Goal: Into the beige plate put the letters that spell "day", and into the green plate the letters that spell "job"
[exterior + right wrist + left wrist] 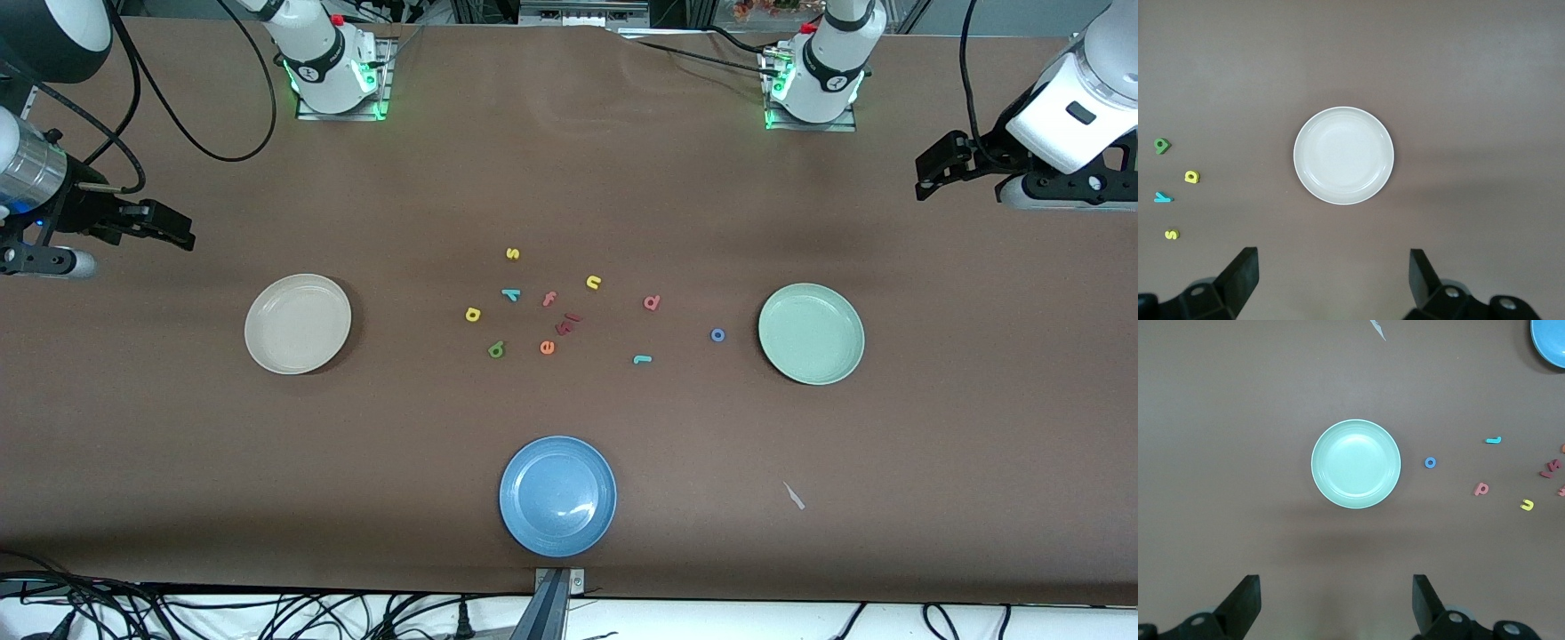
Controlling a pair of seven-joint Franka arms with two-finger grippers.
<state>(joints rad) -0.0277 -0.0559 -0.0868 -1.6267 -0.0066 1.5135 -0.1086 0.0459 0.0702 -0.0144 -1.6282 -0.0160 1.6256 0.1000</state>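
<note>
- Step: start; beige plate [298, 324] and green plate [811, 333] hold nothing.
- Left gripper [1337, 600] and right gripper [1333, 277] hang wide, empty.
- Next: pick blue ring [717, 335] beside green plate.

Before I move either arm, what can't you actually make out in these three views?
- Dark red letter beside the orange letter: too small in the front view to read; near the edge in the left wrist view.
- Blue plate: mostly cut off by the left wrist view's edge.
- Pale scrap near the blue plate: too small to identify.
- Right gripper: open, but its finger bases run off the right wrist view's edge.
</note>
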